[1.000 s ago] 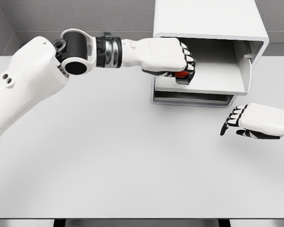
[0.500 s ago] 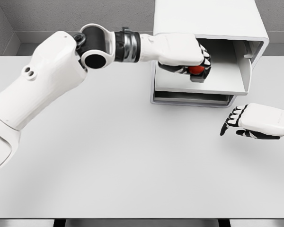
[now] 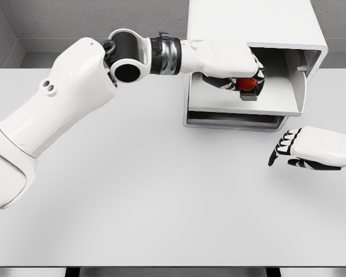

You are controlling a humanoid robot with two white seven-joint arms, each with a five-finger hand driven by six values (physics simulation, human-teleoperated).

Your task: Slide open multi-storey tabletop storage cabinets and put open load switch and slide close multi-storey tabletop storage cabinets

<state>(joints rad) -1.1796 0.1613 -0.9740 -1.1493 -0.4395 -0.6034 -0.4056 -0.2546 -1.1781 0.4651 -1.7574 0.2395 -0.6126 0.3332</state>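
- At about 1 o'clock on the white table (image 3: 161,202) I see one white storage cabinet (image 3: 251,20); its top and back are cut off by the upper edge of the picture.
- I count one drawer (image 3: 277,98) that is pulled out from the cabinet, and below it a second level (image 3: 230,120) that looks closed, though only a thin front edge of it shows.
- My left hand (image 3: 230,63) reaches over the open drawer, and its fingers are curled around the load switch (image 3: 247,85).
- Of the switch I can see only one red rounded part and a small dark grey piece under it; the rest is hidden by the fingers.
- I cannot tell if the switch already touches the drawer floor or is held just above it.
- My right hand (image 3: 311,149) is at about 3 o'clock, beside the cabinet's lower right corner, with its wrist cut off by the right edge.
- Its fingers are loosely bent and they hold nothing; whether it rests on the table or floats over it, I cannot say.
- Counted: two hands, one cabinet, one open drawer, one switch.
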